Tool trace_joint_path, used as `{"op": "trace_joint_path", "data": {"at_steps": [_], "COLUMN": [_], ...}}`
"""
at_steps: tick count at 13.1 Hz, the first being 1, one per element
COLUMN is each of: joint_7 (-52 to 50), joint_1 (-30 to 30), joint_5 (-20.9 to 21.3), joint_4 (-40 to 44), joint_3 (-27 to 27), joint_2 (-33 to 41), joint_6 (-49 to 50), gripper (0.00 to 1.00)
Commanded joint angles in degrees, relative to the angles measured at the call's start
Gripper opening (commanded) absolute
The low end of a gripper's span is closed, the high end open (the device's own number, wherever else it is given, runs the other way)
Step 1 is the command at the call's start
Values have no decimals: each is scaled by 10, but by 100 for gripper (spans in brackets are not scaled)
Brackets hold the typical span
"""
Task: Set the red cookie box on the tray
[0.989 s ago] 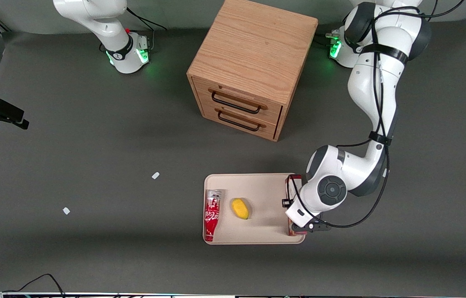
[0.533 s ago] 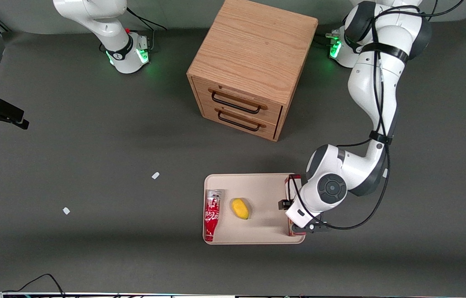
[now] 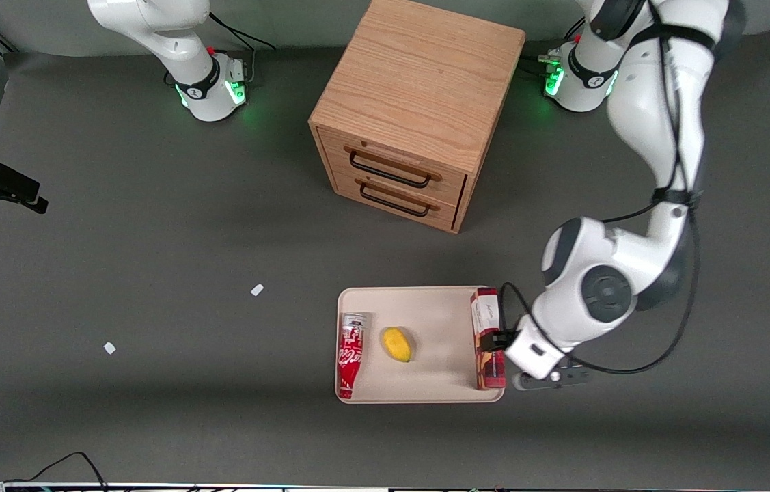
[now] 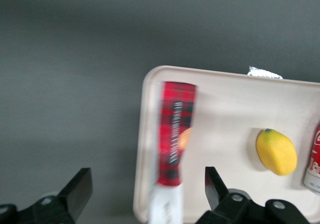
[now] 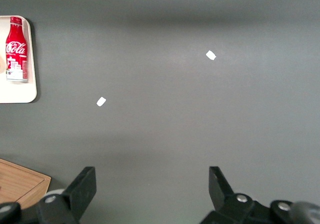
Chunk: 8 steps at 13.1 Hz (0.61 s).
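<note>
The red cookie box (image 3: 486, 318) lies flat on the tray (image 3: 439, 307), along the tray's edge toward the working arm's end, white end panel farther from the front camera. In the left wrist view the box (image 4: 175, 134) rests on the tray (image 4: 225, 108) below the gripper. My left gripper (image 4: 146, 181) is open wide and empty, raised above the box, touching nothing. In the front view the gripper (image 3: 518, 350) is mostly hidden under the wrist, just beside the box.
A red-and-white soda bottle (image 3: 350, 355) and a yellow lemon (image 3: 397, 344) lie on the tray. A wooden two-drawer cabinet (image 3: 419, 109) stands farther from the front camera. Two white scraps (image 3: 257, 290) lie on the mat toward the parked arm's end.
The left arm has lifted and swung off the box toward the working arm's end. The box, covered by the wrist before, now shows for the most part on the tray.
</note>
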State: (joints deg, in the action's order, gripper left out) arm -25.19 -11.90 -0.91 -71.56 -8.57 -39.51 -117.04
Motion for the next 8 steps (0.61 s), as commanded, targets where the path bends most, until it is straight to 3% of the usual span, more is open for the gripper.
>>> {"op": "trace_joint_path", "data": {"at_steps": [1, 3, 8], "joint_7": [83, 145, 209], "joint_1": [79, 128, 226], "joint_5": [-16, -41, -38], "joint_4": [-148, -177, -253], "joint_3": [-20, -20, -22], "joint_2": [156, 222, 386], "joint_6": [31, 86, 222], "gripper": [100, 100, 100]}}
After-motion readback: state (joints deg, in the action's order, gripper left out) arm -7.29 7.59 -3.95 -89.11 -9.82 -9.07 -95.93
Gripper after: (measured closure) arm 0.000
